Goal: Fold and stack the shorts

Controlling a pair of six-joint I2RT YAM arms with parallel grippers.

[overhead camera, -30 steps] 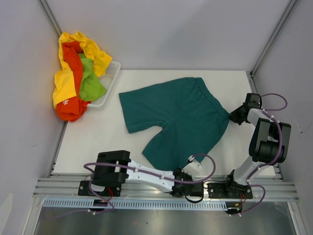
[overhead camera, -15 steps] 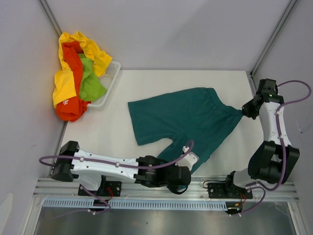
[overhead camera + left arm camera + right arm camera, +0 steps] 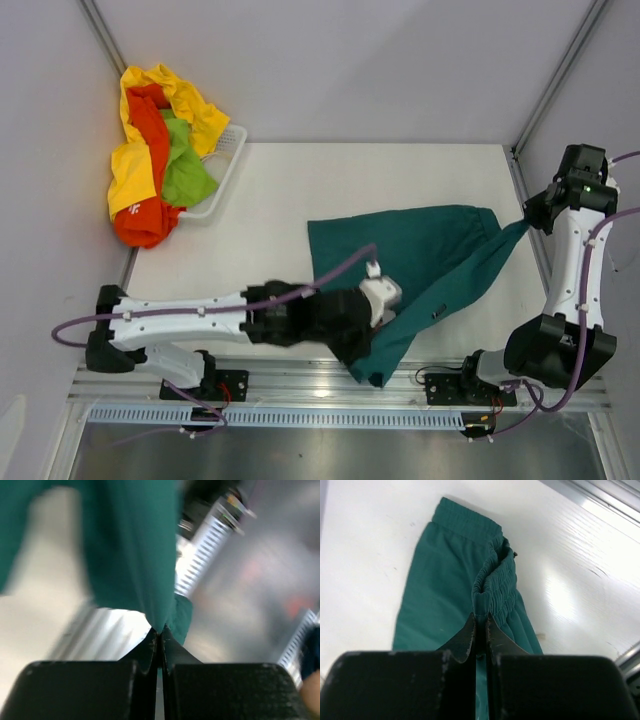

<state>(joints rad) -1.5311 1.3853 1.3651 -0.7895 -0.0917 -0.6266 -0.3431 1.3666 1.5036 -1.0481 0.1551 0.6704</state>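
— Two grips on the teal shorts [image 3: 430, 250]?
— Yes. Left fingers [image 3: 148, 649] pinched tight on a fold of cloth, approx. 6 o'clock on the surface [image 3: 260, 200]. Wrist view's blurred, so prob. a leg hem. Right fingers [image 3: 465, 639] closed on the gathered waistband at 3 o'clock.
— Where do the shorts lie?
— Stretched between both grips, right half of the surface. Far part lies flat, near tip reaches over the front edge.
— Others?
— Yellow, orange-red & lime shorts [image 3: 155, 170] heaped in and over the white basket [image 3: 232, 150], 10 o'clock corner.
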